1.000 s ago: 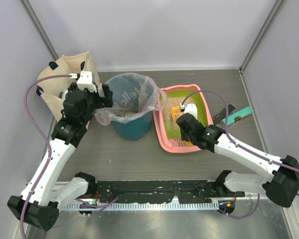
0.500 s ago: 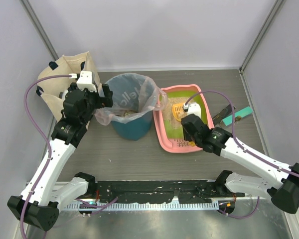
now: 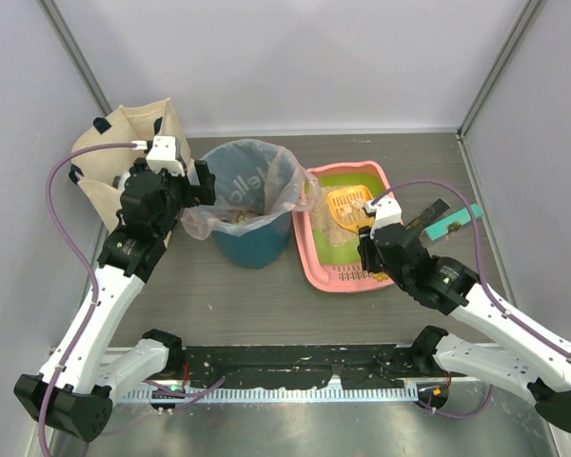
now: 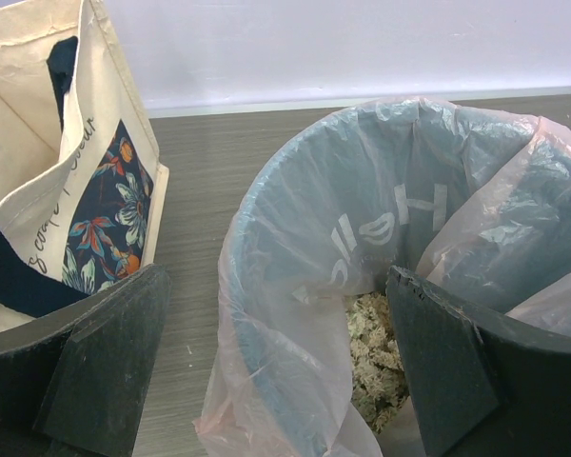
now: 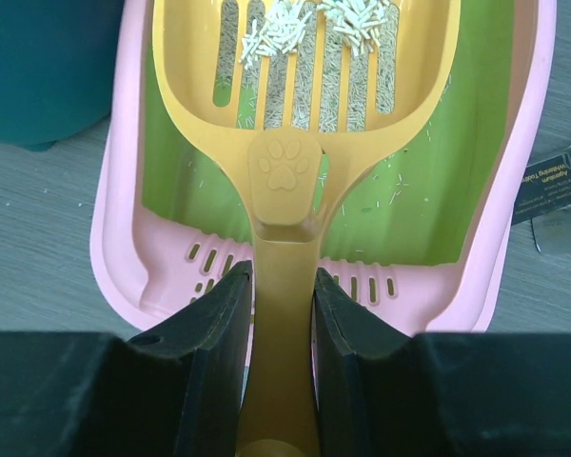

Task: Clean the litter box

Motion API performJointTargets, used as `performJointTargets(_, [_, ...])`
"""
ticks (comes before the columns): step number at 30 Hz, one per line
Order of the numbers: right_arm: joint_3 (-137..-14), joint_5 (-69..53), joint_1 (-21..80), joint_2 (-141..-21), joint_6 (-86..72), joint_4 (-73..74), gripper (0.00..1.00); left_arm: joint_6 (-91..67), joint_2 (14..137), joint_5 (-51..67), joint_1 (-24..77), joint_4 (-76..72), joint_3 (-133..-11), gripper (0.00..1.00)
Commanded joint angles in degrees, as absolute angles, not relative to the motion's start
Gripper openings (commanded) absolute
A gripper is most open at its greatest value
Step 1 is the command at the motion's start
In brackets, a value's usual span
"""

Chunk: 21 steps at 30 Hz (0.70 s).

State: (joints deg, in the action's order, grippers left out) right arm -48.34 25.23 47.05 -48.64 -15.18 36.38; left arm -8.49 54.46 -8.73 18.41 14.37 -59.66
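Slotted orange scoop (image 5: 284, 176), pale pellets (image 5: 354, 19), rounded pink plastic litter box (image 5: 124, 276)

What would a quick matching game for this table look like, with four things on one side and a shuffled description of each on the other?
Things
1. scoop
2. bin
3. litter box
4. tote bag

Descriptions
A. pink rim, green floor
B. cream cloth, far left of the table
C. orange, clamped in the right gripper
D. teal, lined with clear plastic

Pairs: 1-C, 2-D, 3-A, 4-B
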Motion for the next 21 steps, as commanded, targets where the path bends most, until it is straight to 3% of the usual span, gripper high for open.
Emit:
performJointTargets(1, [-50.8,23.4,47.2,-45.5,-13.3,34.9,0.01,-8.4,53.0,-8.5,18.7,11.0,-59.6,1.00])
performJointTargets(6, [-50.2,22.3,47.2,-45.0,-13.3,34.0,0.01,-8.2,53.1,-8.9,18.7,11.1,-59.6,1.00])
performJointTargets(9, [-49.0,30.2,47.2,-44.7,-18.9,32.9,0.01,-8.2,53.0,-8.9,18.7,11.1,-59.5,1.00])
performJointTargets(12, [-44.2,22.4,47.1,-45.4,-19.1,29.6,0.01,-8.2,52.9,-9.0,18.7,10.9,-59.5,1.00])
performJointTargets(16, [-45.1,30.2,47.1,-53.2,-25.2,35.4,0.01,-8.2,53.0,-9.0,18.6,10.9,-59.4,1.00])
performJointTargets(19, [-42.5,23.7,46.8,-50.1,-23.6,28.4,0.01,-8.2,53.0,-8.9,18.6,10.9,-59.3,1.00])
performJointTargets(21, [-45.1,26.3,46.8,-52.5,-26.2,32.6,0.01,-8.1,53.0,-9.1,18.6,10.9,-59.3,1.00])
